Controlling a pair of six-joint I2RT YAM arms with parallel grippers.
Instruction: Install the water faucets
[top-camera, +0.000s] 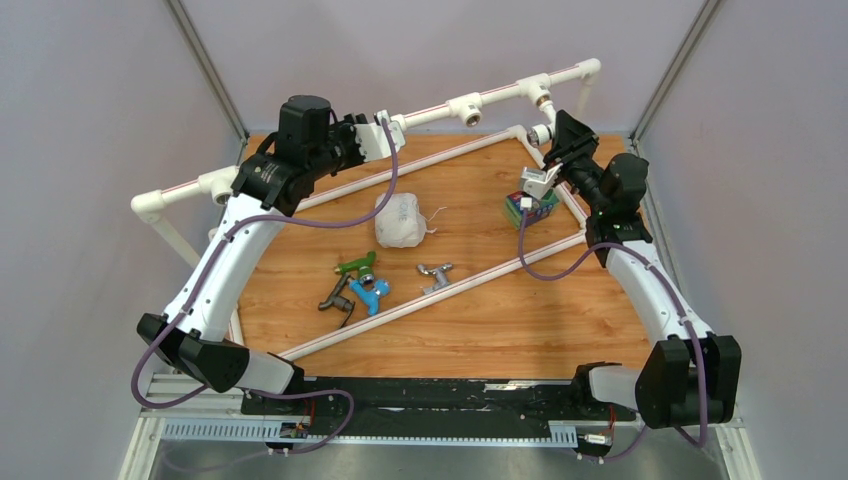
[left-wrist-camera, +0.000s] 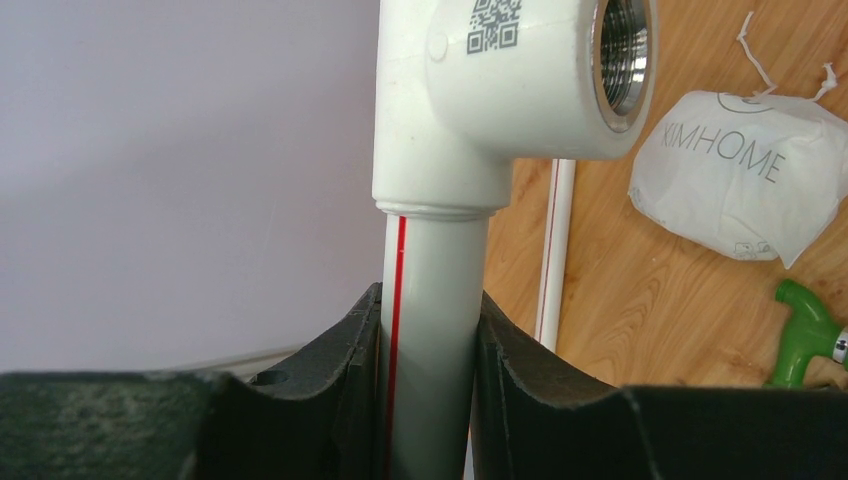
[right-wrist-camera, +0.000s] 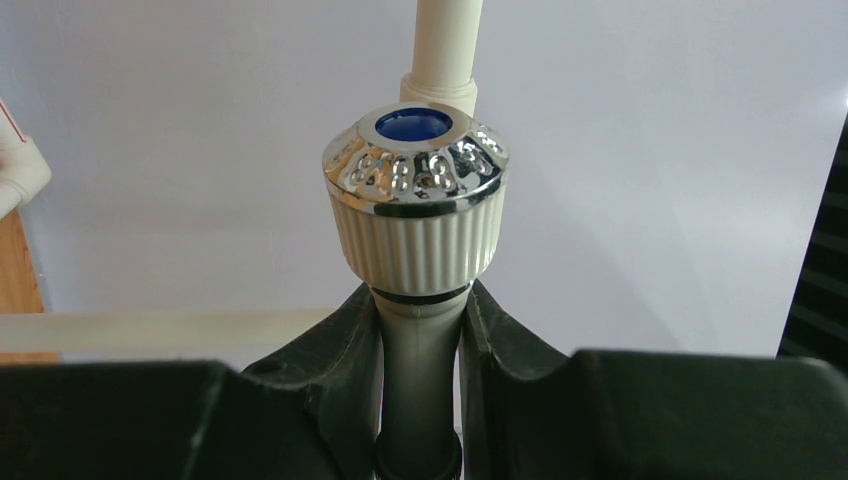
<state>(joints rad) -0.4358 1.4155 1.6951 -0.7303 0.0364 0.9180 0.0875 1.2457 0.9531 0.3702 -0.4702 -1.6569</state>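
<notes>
**Right gripper (right-wrist-camera: 420, 320) clamped on the white faucet (right-wrist-camera: 415, 215), held up at the far right of the pipe frame. The step looks like screwing it in.**
The jaws pinch the stem just under the ribbed, chrome-capped knob. The left gripper (left-wrist-camera: 430, 330) is closed round the white pipe (left-wrist-camera: 435, 250) below a tee fitting (left-wrist-camera: 500, 80), probably bracing it. Thread engagement is hidden. The next move likely calls for straight turns with the pipe held firm. Loose on the table (top-camera: 500, 330): green faucet (top-camera: 357, 265), blue faucet (top-camera: 372, 292), dark grey faucet (top-camera: 337, 297) and chrome faucet (top-camera: 435, 274), near a white bag (top-camera: 402, 220).

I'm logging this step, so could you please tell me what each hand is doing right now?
Left hand: closed on the white pipe, below the tee fitting.
Right hand: closed on the white faucet, below its knob.
</notes>
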